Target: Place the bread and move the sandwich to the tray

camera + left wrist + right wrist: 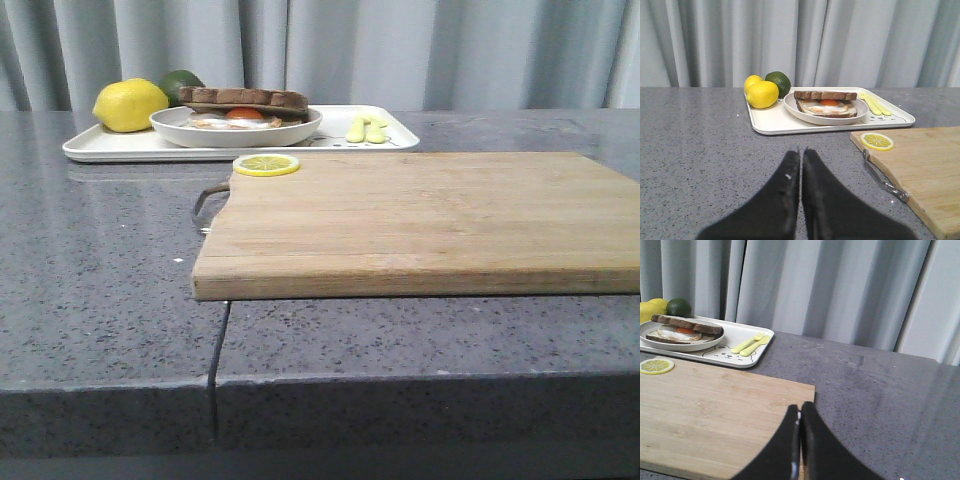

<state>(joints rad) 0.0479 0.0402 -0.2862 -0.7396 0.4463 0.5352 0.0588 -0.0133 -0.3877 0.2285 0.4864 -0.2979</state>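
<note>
Both pincers are seen clenched with nothing between the fingers: the left pincer (801, 170) is held over bare grey surface (100, 260), and the right pincer (800, 427) is held over the near edge of the wooden cutting board (420, 215), close to one of its corners. A lemon slice (266, 164) is laid on the board's far left corner, and a metal handle loop (208, 205) is seen at the board's left edge. Just beyond the board, toward the far left of the surface, the tray (395, 128) is set. On it the plate (235, 130) is carried, with the sandwich (245, 103) resting inside: the bread (245, 96) is laid on top of the fried egg. At the tray's left end two whole lemons (130, 105) and a lime (180, 82) are placed, and at its right end a pale yellow fork and spoon (366, 128) are laid.
</note>
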